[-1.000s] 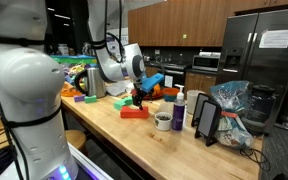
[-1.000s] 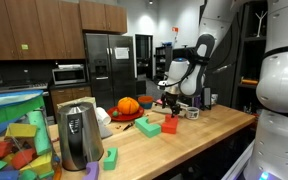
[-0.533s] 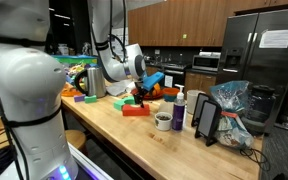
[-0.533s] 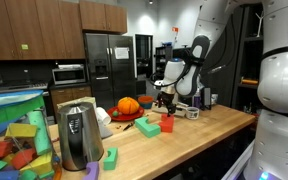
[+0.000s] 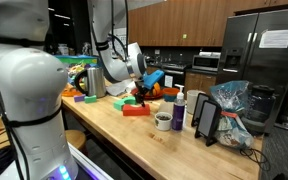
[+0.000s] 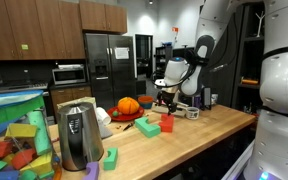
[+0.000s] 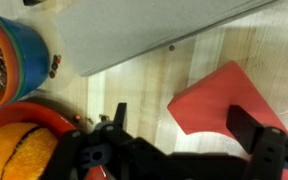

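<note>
**Open hand (image 5: 139, 97) low over a red block (image 5: 134, 111) on the worktop (image 5: 134, 140)**

In an exterior view, read from the left, a green block (image 5: 81, 98) lay near the worktop's far end; next came the hand, pointing down, with the red block just beneath it; a small cup (image 5: 163, 121) stood further along; a purple bottle (image 5: 179, 108) rose just beside the cup; a dark stand (image 5: 206, 120) and a crumpled bag (image 5: 231, 110) closed the row, with a steel fridge (image 5: 269, 60) behind them.

In an exterior view from the opposite side, a heap of toy blocks (image 6: 14, 135) sat at the left edge; a metal kettle (image 6: 76, 138) stood beside it; an orange pumpkin (image 6: 129, 105) rested further back; the red block (image 6: 148, 127) lay flat on the wood, touching or nearly touching a green block (image 6: 167, 124); the hand (image 6: 165, 100) hung just above the two.

In the wrist view, a blue-rimmed bowl (image 7: 24, 50) filled the upper left corner; the pumpkin (image 7: 14, 150) sat below it; a pale sheet (image 7: 154, 30) covered the top of the picture; the fingers (image 7: 117, 118) stood well apart and gripped nothing; the red block (image 7: 216, 100) lay in the gap between them, nearer the right-hand finger; whether either finger touched it could not be told.
</note>
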### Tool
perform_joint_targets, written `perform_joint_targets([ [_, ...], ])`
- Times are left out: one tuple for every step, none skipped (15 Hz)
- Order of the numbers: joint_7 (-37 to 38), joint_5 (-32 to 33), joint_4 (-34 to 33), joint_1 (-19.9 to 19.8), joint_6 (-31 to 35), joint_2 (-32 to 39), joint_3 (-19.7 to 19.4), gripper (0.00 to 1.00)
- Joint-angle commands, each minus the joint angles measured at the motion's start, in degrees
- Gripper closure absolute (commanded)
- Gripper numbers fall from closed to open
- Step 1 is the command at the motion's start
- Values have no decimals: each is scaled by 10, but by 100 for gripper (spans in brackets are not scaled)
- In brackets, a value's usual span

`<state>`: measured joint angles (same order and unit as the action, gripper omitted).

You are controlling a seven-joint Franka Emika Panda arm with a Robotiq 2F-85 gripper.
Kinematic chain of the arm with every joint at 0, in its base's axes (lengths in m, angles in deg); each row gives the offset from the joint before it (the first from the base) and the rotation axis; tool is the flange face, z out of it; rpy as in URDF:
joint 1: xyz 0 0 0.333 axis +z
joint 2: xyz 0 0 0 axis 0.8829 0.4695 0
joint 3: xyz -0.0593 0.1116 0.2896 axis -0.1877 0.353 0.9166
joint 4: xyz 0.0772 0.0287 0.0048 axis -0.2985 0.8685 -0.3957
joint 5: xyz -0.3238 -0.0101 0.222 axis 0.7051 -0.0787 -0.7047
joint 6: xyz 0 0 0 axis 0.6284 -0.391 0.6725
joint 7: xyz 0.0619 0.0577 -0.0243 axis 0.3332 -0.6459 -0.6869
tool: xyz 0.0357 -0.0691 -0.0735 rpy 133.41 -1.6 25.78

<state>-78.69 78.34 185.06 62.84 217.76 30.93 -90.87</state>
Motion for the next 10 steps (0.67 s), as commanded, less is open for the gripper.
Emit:
perform_joint_targets([
  [50, 64, 27, 18, 8, -43, -35, 0],
  [65, 81, 35, 20, 5, -52, -42, 0],
  [84, 101, 46, 21, 1, -65, -49, 0],
  [106, 121, 55, 21, -5, -77, -55, 0],
  [125, 146, 68, 17, -3, -90, -61, 0],
  [144, 171, 77, 13, -2, -101, -65, 0],
  [158, 190, 91, 7, -1, -112, -68, 0],
  [175, 214, 100, 0, 2, -121, -74, 0],
  [191, 239, 107, -7, 6, -128, -77, 0],
  [206, 264, 112, -16, 14, -133, -82, 0],
])
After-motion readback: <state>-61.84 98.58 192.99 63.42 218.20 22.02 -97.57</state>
